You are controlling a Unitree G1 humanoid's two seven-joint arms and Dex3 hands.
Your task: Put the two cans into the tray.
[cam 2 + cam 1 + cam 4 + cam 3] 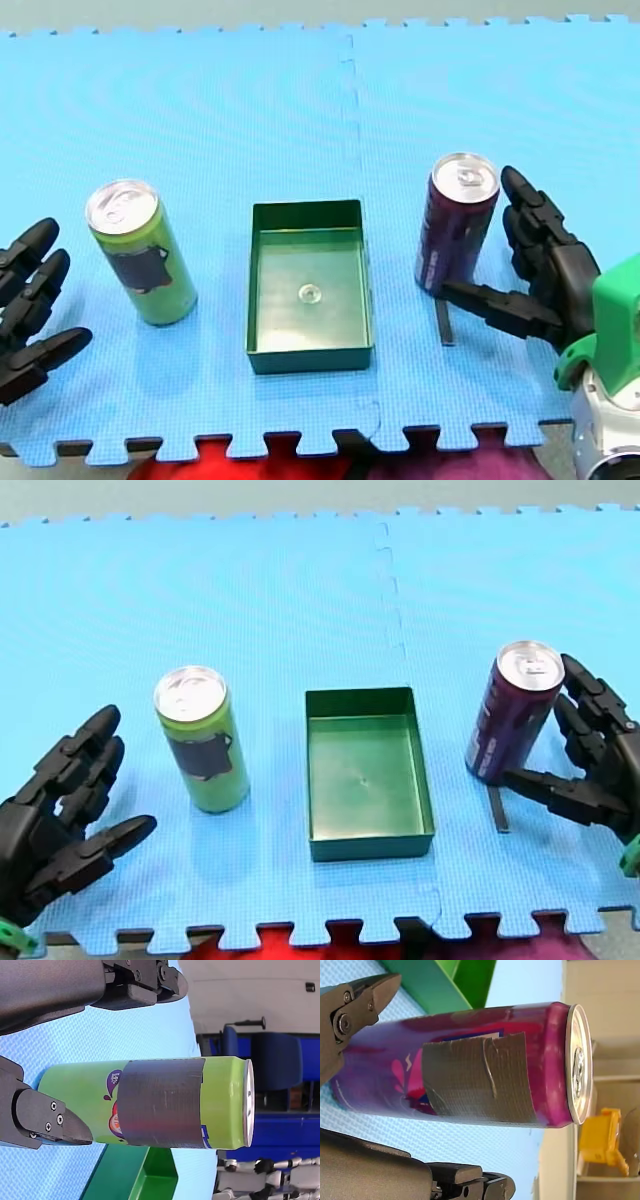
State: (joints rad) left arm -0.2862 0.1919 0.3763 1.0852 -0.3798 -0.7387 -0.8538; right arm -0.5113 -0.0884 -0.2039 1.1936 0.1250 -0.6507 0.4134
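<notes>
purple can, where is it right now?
Head views: the purple can stands upright on the blue mat, just right of the green tray, with the right hand close at its outer side.

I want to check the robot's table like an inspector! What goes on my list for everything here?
Surface: blue foam mat, made of pieces joined together.
Job's things: green can upright on the mat, left of the tray; purple can upright on the right; tray in the middle, no can in it.
Clutter: a small dark strip on the mat by the purple can.
Hands: left hand open, near left, apart from the green can; right hand open, set around the purple can, not gripping it yet.
Cables: nothing seen.
Surroundings: something red past the mat's near edge.
</notes>
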